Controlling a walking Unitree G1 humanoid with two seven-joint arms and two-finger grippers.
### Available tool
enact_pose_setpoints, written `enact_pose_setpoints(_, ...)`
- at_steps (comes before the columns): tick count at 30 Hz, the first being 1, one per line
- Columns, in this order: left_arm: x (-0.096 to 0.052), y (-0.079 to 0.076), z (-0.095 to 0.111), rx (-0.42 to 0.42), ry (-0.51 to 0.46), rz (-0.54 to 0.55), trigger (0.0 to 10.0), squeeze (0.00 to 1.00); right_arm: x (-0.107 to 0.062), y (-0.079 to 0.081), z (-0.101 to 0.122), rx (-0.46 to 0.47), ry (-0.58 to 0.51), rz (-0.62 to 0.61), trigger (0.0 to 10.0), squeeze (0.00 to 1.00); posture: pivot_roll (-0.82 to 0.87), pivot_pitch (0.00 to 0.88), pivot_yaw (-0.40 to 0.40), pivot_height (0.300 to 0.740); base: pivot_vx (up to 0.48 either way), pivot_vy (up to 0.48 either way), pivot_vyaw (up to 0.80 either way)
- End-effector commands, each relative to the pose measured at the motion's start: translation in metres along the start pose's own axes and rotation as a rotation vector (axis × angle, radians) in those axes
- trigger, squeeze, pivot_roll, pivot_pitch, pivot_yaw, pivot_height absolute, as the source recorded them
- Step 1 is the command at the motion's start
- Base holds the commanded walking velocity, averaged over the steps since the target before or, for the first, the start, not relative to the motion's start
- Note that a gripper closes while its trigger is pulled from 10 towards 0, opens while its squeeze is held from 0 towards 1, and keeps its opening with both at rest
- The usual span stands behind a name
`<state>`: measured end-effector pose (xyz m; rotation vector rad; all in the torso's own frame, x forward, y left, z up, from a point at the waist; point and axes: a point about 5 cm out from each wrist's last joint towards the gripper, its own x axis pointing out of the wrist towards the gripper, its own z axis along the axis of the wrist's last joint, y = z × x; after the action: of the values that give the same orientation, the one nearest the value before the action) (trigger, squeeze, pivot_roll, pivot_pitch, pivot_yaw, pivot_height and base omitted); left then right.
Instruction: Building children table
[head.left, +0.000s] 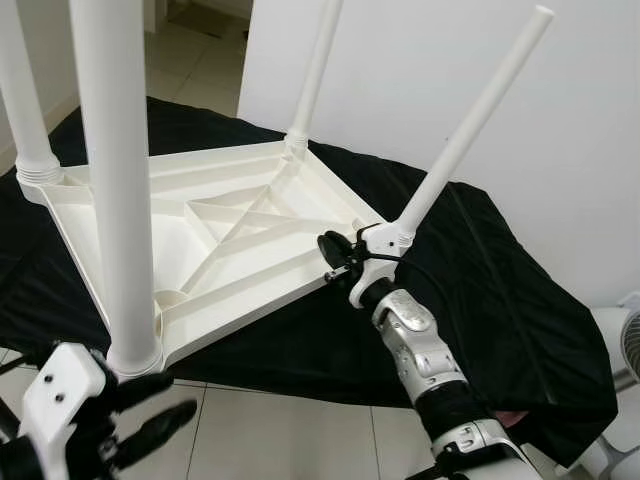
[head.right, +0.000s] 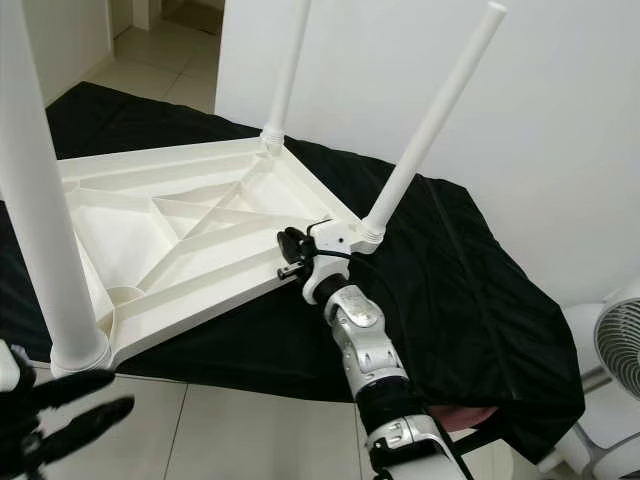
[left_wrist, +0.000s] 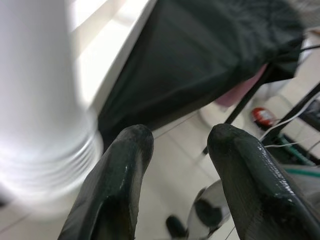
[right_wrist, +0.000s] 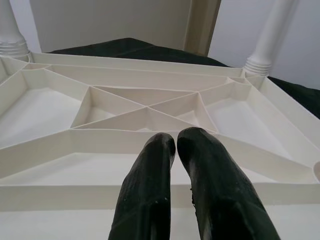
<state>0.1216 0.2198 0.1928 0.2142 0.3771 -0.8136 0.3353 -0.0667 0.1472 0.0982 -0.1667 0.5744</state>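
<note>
Four-legged upturned table (head.left: 230, 225): right pincer (head.left: 335, 252) closed at rim; left pincer (head.left: 150, 410) apart beside near leg (head.left: 120, 180).

The scene is lit brightly and evenly by soft daylight, and only faint shadows are cast inside the ribs of the white tabletop (head.left: 240, 235). Detail in the black cloth (head.left: 500, 300) is largely swallowed. The near leg (left_wrist: 45, 100) is rendered overexposed and blurred in the left wrist view. The head views are kept sharp.
</note>
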Motion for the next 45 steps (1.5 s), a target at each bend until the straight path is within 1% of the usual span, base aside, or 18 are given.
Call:
enact_pose_setpoints(1,0.000,-0.005,0.004,0.018,-0.008,-0.036,10.0,0.00,-0.003,-0.007,-0.002,-0.007,0.008,-0.015,10.0,0.00,0.34,0.006,-0.276,0.740,0.000,0.000,0.00)
enact_pose_setpoints(3,-0.008,-0.001,0.004,0.021,0.020,0.003,10.0,0.00,0.000,-0.005,-0.003,-0.003,0.008,-0.004,10.0,0.00,0.35,0.012,-0.286,0.740,0.000,0.000,0.00)
enact_pose_setpoints(4,-0.021,0.004,0.003,0.031,0.059,0.054,10.0,0.00,0.003,-0.002,-0.004,0.001,0.008,0.014,10.0,0.00,0.36,0.021,-0.298,0.740,0.000,0.000,0.00)
enact_pose_setpoints(7,-0.031,0.009,0.003,0.039,0.090,0.097,10.0,0.00,0.005,0.000,-0.004,0.004,0.009,0.027,10.0,0.00,0.37,0.023,-0.302,0.740,0.000,0.000,0.00)
enact_pose_setpoints(8,-0.046,0.022,0.002,0.071,0.126,0.188,10.0,0.00,0.007,0.002,-0.005,0.005,0.010,0.042,10.0,0.00,0.37,0.026,-0.305,0.740,0.000,0.000,0.00)
enact_pose_setpoints(10,-0.046,0.022,0.002,0.071,0.126,0.188,10.0,0.00,0.007,0.002,-0.005,0.005,0.010,0.042,10.0,0.00,0.37,0.026,-0.305,0.740,0.000,0.000,0.00)
enact_pose_setpoints(12,-0.052,0.044,0.004,0.119,0.104,0.341,10.0,0.00,0.007,0.003,-0.006,0.005,0.009,0.045,10.0,0.00,0.36,0.026,-0.303,0.740,0.000,0.000,0.00)
enact_pose_setpoints(13,-0.052,0.044,0.004,0.119,0.104,0.341,10.0,0.00,0.007,0.003,-0.006,0.005,0.009,0.045,10.0,0.00,0.36,0.026,-0.303,0.740,0.000,0.000,0.00)
enact_pose_setpoints(15,-0.045,0.063,0.012,0.161,0.018,0.473,10.0,0.00,0.006,0.003,-0.007,0.007,0.009,0.043,10.0,0.00,0.35,0.022,-0.297,0.740,0.000,0.000,0.00)
enact_pose_setpoints(18,-0.042,0.068,0.014,0.159,-0.013,0.509,10.0,0.00,0.005,0.003,-0.008,0.008,0.009,0.042,10.0,0.00,0.35,0.020,-0.294,0.740,0.000,0.000,0.00)
enact_pose_setpoints(19,-0.035,0.078,0.020,0.187,-0.074,0.592,10.0,0.00,0.003,0.004,-0.009,0.010,0.009,0.039,10.0,0.00,0.33,0.010,-0.276,0.740,0.000,0.000,0.00)
enact_pose_setpoints(24,-0.029,0.087,0.024,0.196,-0.118,0.666,10.0,0.00,0.001,0.003,-0.011,0.010,0.009,0.035,10.0,0.00,0.33,0.002,-0.266,0.740,0.000,0.000,0.00)
enact_pose_setpoints(25,-0.008,0.088,0.032,0.161,-0.225,0.668,10.0,0.00,-0.001,0.002,-0.013,0.013,0.006,0.002,10.0,0.00,0.31,0.000,-0.252,0.740,0.000,0.000,0.00)
enact_pose_setpoints(27,-0.008,0.088,0.032,0.161,-0.225,0.668,10.0,0.00,-0.001,0.002,-0.013,0.013,0.006,0.002,10.0,0.00,0.31,0.000,-0.252,0.740,0.000,0.000,0.00)
enact_pose_setpoints(31,0.030,0.082,0.045,0.105,-0.366,0.570,10.0,0.00,0.000,0.001,-0.013,0.004,-0.001,-0.057,10.0,0.00,0.29,0.000,-0.234,0.740,0.000,0.000,0.00)
enact_pose_setpoints(36,0.047,0.078,0.053,0.081,-0.416,0.511,10.0,0.00,0.001,-0.004,-0.016,-0.021,0.021,-0.123,10.0,0.00,0.27,0.000,-0.215,0.740,0.000,0.000,0.00)
enact_pose_setpoints(38,0.074,0.068,0.067,0.047,-0.485,0.410,10.0,0.00,-0.003,-0.018,-0.019,-0.059,0.061,-0.253,10.0,0.00,0.24,0.000,-0.192,0.740,0.000,0.000,0.00)
enact_pose_setpoints(45,0.096,0.052,0.079,0.040,-0.523,0.287,10.0,0.00,-0.009,-0.035,-0.020,-0.091,0.086,-0.379,10.0,0.00,0.20,0.000,-0.154,0.740,0.000,0.000,0.00)
